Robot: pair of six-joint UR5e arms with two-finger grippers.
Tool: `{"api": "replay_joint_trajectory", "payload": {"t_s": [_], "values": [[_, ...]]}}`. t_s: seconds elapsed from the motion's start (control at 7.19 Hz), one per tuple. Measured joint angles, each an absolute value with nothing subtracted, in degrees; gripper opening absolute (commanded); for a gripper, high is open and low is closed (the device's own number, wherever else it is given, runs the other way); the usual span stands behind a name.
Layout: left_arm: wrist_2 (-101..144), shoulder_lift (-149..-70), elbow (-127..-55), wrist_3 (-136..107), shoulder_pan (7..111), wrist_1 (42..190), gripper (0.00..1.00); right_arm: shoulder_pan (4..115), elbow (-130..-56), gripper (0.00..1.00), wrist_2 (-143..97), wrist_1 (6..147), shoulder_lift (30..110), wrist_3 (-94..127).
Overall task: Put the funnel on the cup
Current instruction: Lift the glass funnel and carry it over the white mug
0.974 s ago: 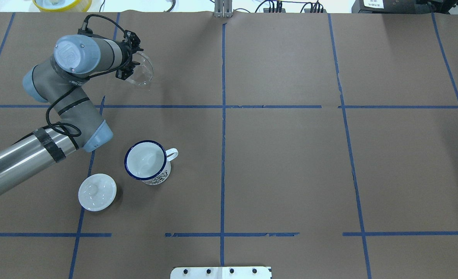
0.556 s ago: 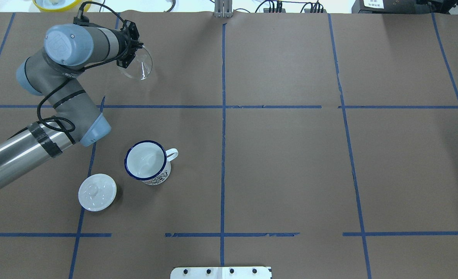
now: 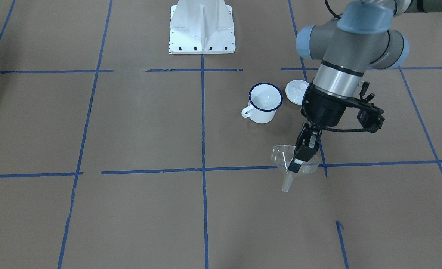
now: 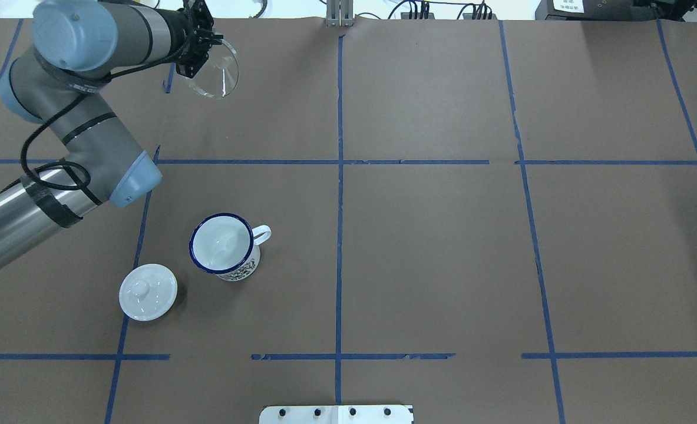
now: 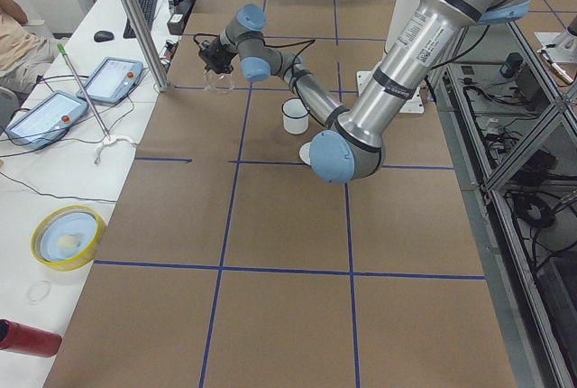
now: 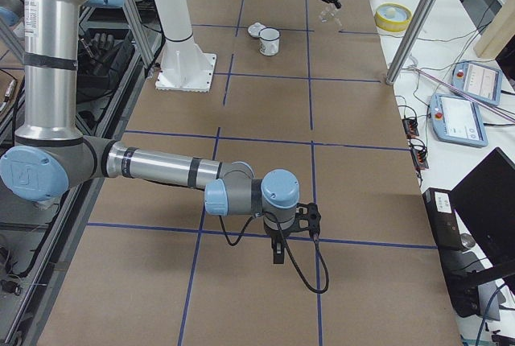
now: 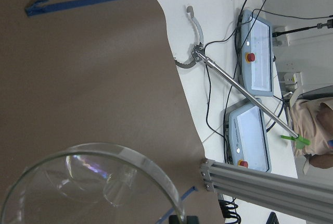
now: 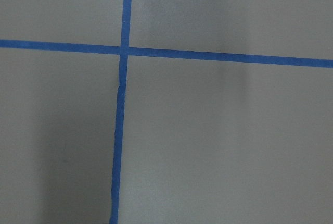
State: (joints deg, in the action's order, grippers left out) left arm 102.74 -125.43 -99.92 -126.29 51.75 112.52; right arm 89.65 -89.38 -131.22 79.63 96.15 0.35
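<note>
Left gripper (image 3: 296, 161) is pinched on the rim of the funnel (image 3: 280, 154). You can see one dark finger inside the bowl and the other against its outer wall. From overhead you get the same grip (image 4: 200, 56), with the clear funnel (image 4: 217, 73) sticking out past the fingers.

- Funnel: upright, bowl up, spout pointing down. It hangs off the table (image 4: 442, 235), over the far strip of brown paper nearest your desks. The left wrist camera catches only the curved rim of the bowl at the bottom of its frame.
- Cup (image 4: 223, 244): standing on the paper with its mouth open and nothing in it. The handle points toward the robot's right. It is well apart from the funnel, on the robot's side of it. In the front view the cup (image 3: 264, 102) sits above and left of the held funnel.
- Lid (image 4: 148, 291): white, knob up, flat on the paper. It is just beside the cup on the robot's left, not touching it.
- Right gripper (image 6: 278, 251): low over the paper at the robot's right end of the table, well apart from everything else. You see it only from the side camera, so you cannot tell whether its fingers are spread or together. Its wrist camera shows only brown paper and crossed blue tape.
</note>
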Motion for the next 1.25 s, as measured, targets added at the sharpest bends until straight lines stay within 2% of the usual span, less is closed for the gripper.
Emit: {"api": "replay_joint_trajectory", "payload": {"t_s": [0.42,0.7,0.97,1.25], "values": [[112.0,-126.06,-117.13,-116.68,49.83,81.87,0.0,89.65,-89.39,1.0,-131.22,79.63,96.15,0.35],[115.44,-127.4,-122.75,-110.98,44.64,69.18,0.0,89.65,-89.44,1.0,-131.22,79.63,96.15,0.35],[117.45,-128.46,-122.21,-103.59,42.13,64.13,0.0,89.65,-89.47,1.0,-131.22,79.63,96.15,0.35],[117.73,-130.13,-117.01,-98.23,41.72,62.98,0.0,89.65,-89.47,1.0,-131.22,79.63,96.15,0.35]]}}
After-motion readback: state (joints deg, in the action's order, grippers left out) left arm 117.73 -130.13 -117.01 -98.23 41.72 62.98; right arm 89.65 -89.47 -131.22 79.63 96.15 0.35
